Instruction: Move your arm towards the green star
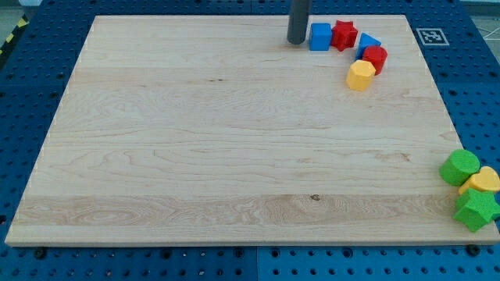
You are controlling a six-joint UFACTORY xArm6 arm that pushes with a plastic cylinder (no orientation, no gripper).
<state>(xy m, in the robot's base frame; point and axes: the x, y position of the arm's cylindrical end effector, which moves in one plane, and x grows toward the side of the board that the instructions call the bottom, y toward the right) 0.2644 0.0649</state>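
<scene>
Your target, the green star-shaped block (476, 209), sits at the view's bottom right corner of the pale wooden board (219, 140), right at the board's edge. Take that star as your landmark: a yellow heart-like block (483, 181) touches it just above, and a green round block (459, 166) sits above that, toward the view's left. Your tip (297, 40) is well apart from the star, far toward the view's top and to its left, just beside a blue square block (320, 37). That blue block heads a curved row, also far above the star: a red star-like block (344, 34), a second blue block (369, 42) whose shape is hard to make out, a red rounded block (376, 58) and a yellow rounded block (360, 76). The rod carries no pincer, so there is no opening or closing to report. To do this step well, you should pull the tip away from the blue square first, then travel diagonally down over the bare wood left of the row. Approach the star from its left, and stop short, since a nudge could likely push it off the board.
</scene>
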